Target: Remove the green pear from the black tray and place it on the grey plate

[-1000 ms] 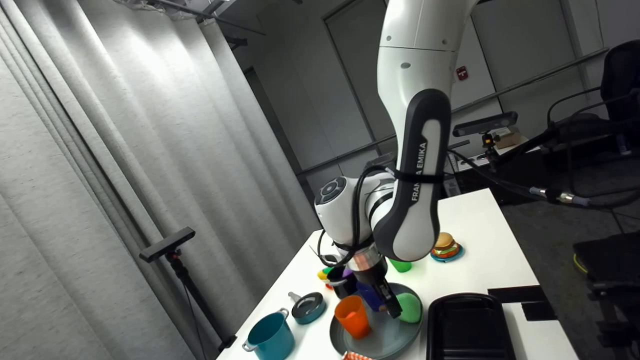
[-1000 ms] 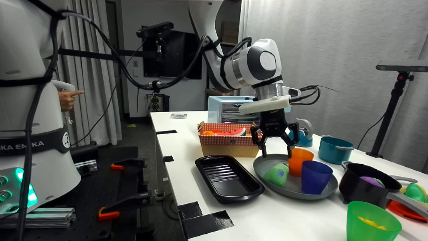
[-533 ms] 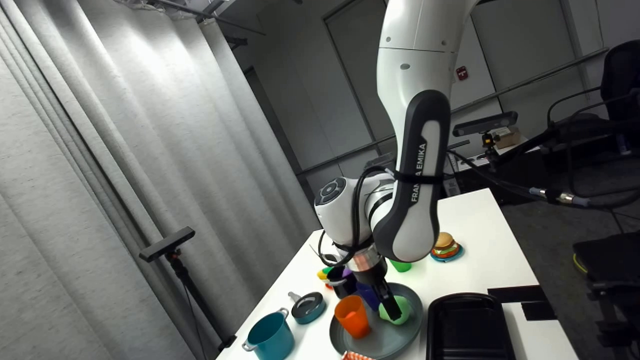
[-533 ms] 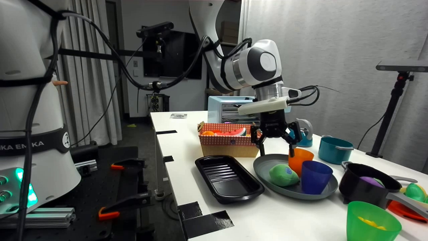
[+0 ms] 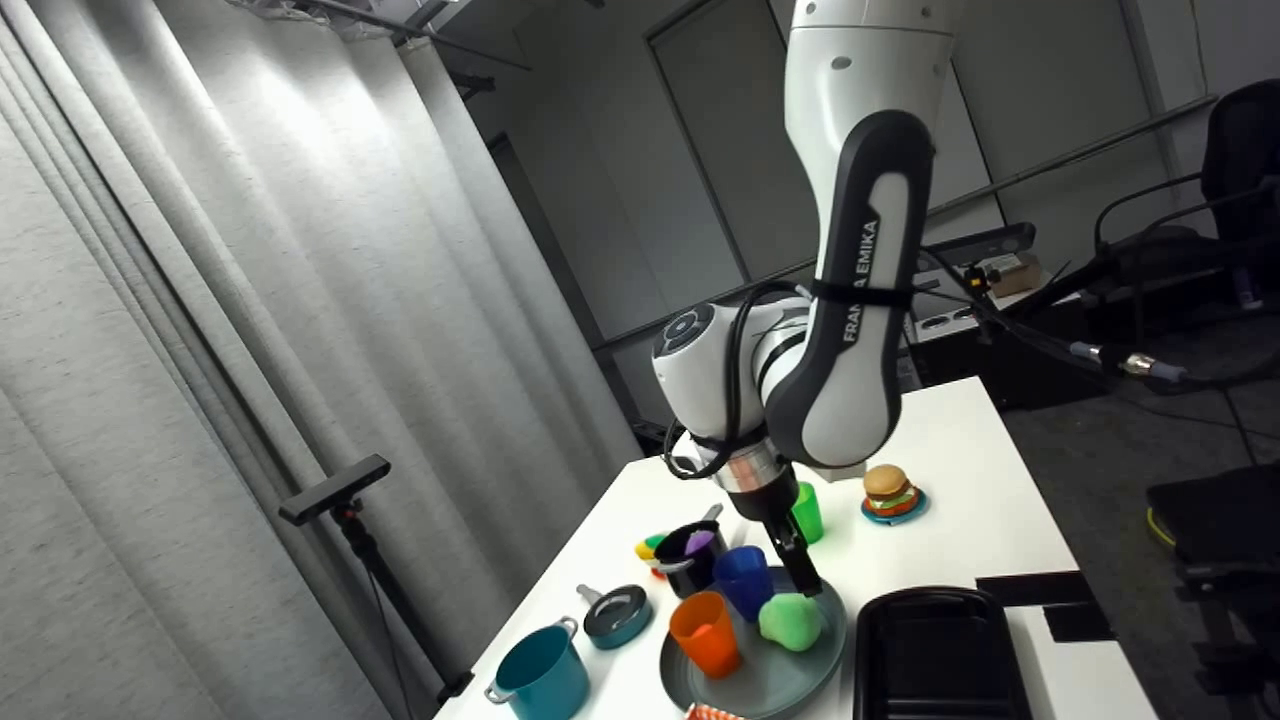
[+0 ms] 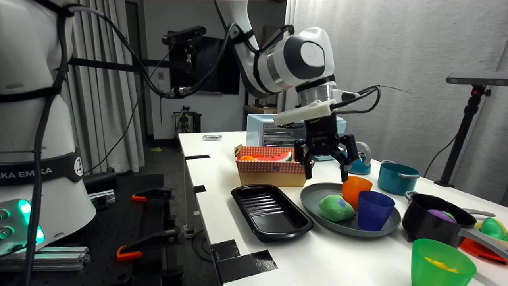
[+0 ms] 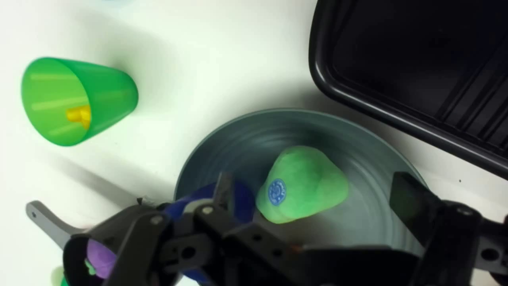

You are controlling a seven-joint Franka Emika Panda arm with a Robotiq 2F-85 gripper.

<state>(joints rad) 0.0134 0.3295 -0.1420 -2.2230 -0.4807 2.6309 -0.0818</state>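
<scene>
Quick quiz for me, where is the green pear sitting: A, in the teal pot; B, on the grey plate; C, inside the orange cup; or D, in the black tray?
B: the wrist view shows the green pear lying on the grey plate, inside its rim, and an exterior view shows the fingers parted above it.

Bright curtain, softly shadowed table, glinting black tray

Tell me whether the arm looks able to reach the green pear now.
Likely yes: the open claw hangs above the green pear, with nothing visible between, though the blue cup close beside the pear might crowd the approach.
</scene>
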